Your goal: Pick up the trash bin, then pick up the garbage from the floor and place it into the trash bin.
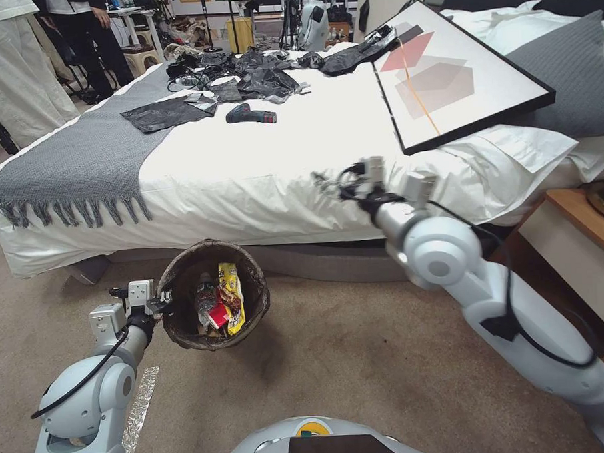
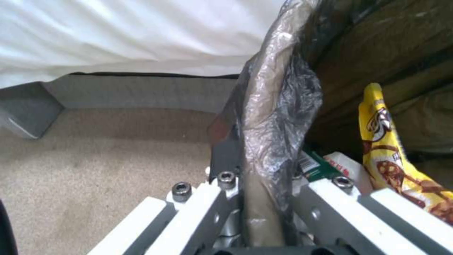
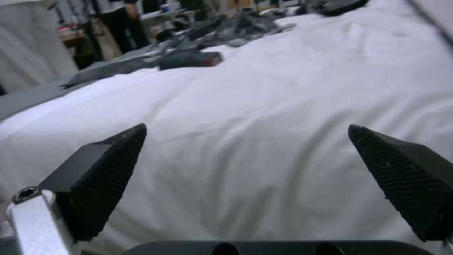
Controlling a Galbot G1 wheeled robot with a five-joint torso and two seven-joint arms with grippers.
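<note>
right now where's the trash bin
In the head view the trash bin hangs low on the robot's left, its rim pinched by the left gripper, just in front of the bed above the floor.

The floor (image 1: 361,357) is brown carpet with a shiny strip of foil (image 1: 140,407) on it, and the big white bed (image 1: 259,168) holds a grey blanket (image 1: 79,163), black bags (image 1: 262,78), a drill (image 1: 250,114), a framed picture (image 1: 455,73) and pillows (image 1: 569,88).
</note>
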